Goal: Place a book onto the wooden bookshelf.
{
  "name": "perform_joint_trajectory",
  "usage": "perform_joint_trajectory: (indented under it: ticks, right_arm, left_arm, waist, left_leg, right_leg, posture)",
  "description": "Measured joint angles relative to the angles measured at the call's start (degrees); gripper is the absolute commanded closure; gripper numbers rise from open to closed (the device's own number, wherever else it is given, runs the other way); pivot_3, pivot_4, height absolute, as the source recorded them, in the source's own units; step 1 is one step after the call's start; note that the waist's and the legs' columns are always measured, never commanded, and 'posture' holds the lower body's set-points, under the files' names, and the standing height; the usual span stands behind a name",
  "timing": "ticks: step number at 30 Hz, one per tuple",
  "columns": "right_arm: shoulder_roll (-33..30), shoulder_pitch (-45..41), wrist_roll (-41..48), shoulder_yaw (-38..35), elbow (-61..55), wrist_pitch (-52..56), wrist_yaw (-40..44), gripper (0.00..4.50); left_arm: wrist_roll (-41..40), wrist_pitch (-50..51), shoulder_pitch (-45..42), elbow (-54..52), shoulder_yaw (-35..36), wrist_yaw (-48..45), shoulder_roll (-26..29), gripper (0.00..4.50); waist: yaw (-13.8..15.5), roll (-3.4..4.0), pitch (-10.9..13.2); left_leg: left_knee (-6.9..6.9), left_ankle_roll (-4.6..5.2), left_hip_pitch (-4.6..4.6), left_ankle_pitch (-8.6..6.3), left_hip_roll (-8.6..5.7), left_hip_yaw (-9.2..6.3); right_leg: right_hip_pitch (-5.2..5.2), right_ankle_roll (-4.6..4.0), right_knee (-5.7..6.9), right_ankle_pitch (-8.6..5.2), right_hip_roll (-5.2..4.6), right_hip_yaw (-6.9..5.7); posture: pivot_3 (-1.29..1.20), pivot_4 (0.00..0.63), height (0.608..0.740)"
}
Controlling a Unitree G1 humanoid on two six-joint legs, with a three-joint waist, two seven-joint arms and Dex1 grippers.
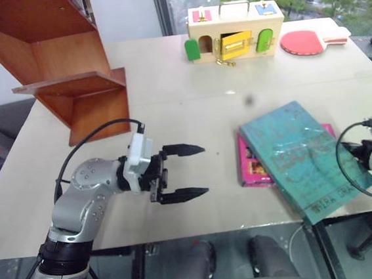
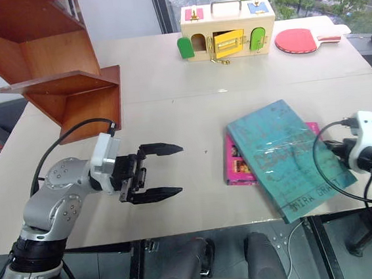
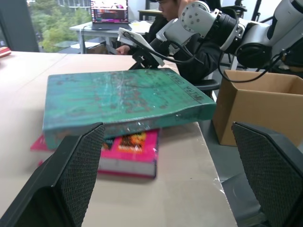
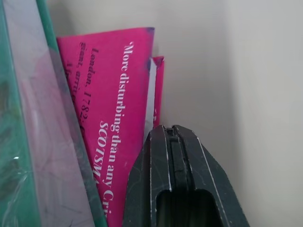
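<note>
Two black fingers of the left gripper (image 1: 192, 172) spread wide, holding nothing, while the right gripper (image 4: 171, 137) is pressed together beside the pink book (image 4: 116, 123), under the teal book (image 1: 298, 157).

Teal book (image 2: 286, 156) atop pink book (image 2: 239, 164); left hand (image 2: 169, 170) spread wide nearby
</note>
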Motion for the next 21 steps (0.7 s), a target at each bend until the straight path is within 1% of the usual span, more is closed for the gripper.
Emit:
perform_joint_trajectory:
  ticks: [3, 7, 9, 11, 13, 14, 16, 18, 21]
  right_arm:
    - [-0.07, 0.1, -1.31, 0.53, -0.5, -0.86, -1.02, 4.43]
    - [-4.66, 5.48, -2.95, -4.29, -4.53, -1.94, -0.85, 4.43]
    - [-8.7, 12.57, -4.56, -8.82, -8.85, -3.52, 0.83, 4.43]
    - [-10.67, 19.6, -5.73, -12.93, -12.95, -4.21, 3.05, 4.43]
    - [-10.7, 25.06, -5.64, -15.01, -16.51, -4.36, 5.31, 4.43]
    - [-10.58, 29.35, -5.22, -15.81, -19.36, -3.75, 7.0, 4.43]
    - [-9.74, 33.22, -3.7, -16.36, -23.37, -2.24, 8.99, 4.43]
    - [-8.74, 34.49, -1.73, -16.45, -27.43, -1.02, 9.96, 4.43]
    - [-6.74, 32.6, 1.04, -16.01, -31.64, 0.35, 9.53, 4.43]
  left_arm:
    - [-0.01, 0.11, 0.94, -0.03, 0.0, -0.09, 0.83, 0.0]
    - [0.1, 0.14, 2.5, 0.03, 0.43, -0.24, 1.84, 0.0]
    - [0.25, 0.0, 3.18, 0.13, 0.64, -0.1, 2.02, 0.0]
    - [0.36, -0.06, 3.69, 0.21, 0.87, -0.05, 2.06, 0.0]
    - [0.43, -0.15, 3.61, 0.28, 0.8, -0.08, 1.96, 0.0]
    - [0.56, -0.27, 3.56, 0.36, 0.82, -0.17, 1.95, 0.0]
    - [0.88, -0.39, 3.54, 0.94, 0.83, -0.66, 1.98, 0.0]
    - [0.99, -0.61, 3.53, 1.63, 0.83, -1.11, 1.99, 0.0]
    - [1.77, -1.05, 3.5, 2.79, 0.85, -1.46, 2.02, 0.0]
  waist:
    - [0.11, 0.02, 0.0]
    - [1.2, 0.11, 0.04]
    - [1.66, 0.19, 0.04]
    - [1.69, 0.14, 0.02]
    - [1.27, 0.14, 0.01]
    - [1.14, 0.16, 0.0]
    - [0.9, 0.2, -0.01]
    - [0.74, 0.21, -0.03]
    - [0.72, 0.2, -0.02]
  left_leg:
    - [-0.01, -0.13, -0.01, 0.08, -0.04, -0.01]
    - [-0.03, -0.11, -0.08, 0.07, -0.11, -0.03]
    - [-0.06, -0.09, -0.13, 0.05, -0.14, -0.09]
    - [-0.06, -0.08, -0.12, 0.04, -0.09, -0.11]
    - [-0.05, 0.15, -0.05, -0.09, -0.09, -0.07]
    - [-0.04, 0.15, 0.0, -0.09, -0.08, -0.04]
    - [-0.03, 0.16, 0.05, -0.09, -0.01, 0.02]
    - [0.03, 0.15, 0.07, -0.09, 0.04, 0.03]
    - [0.06, 0.15, 0.06, -0.09, 0.06, 0.03]
  right_leg:
    - [0.0, 0.0, -0.01, 0.0, -0.02, 0.0]
    - [-0.03, 0.0, -0.08, -0.01, -0.05, -0.01]
    - [-0.03, 0.0, -0.12, -0.01, -0.08, -0.11]
    - [0.01, 0.0, -0.18, -0.01, -0.06, -0.12]
    - [0.04, 0.01, -0.13, -0.01, -0.07, -0.06]
    - [0.04, 0.02, -0.06, -0.01, -0.08, -0.02]
    - [0.05, 0.02, -0.02, -0.02, -0.04, 0.01]
    - [0.07, 0.03, 0.0, -0.02, 0.01, 0.01]
    - [0.08, 0.03, -0.02, -0.02, 0.02, -0.01]
  posture:
    - [0.0, 0.15, 0.74]
    - [0.0, 0.15, 0.74]
    - [0.0, 0.15, 0.74]
    - [0.0, 0.15, 0.74]
    - [0.0, 0.15, 0.74]
    - [0.0, 0.15, 0.74]
    - [0.0, 0.15, 0.74]
    - [0.0, 0.15, 0.74]
    - [0.0, 0.15, 0.74]
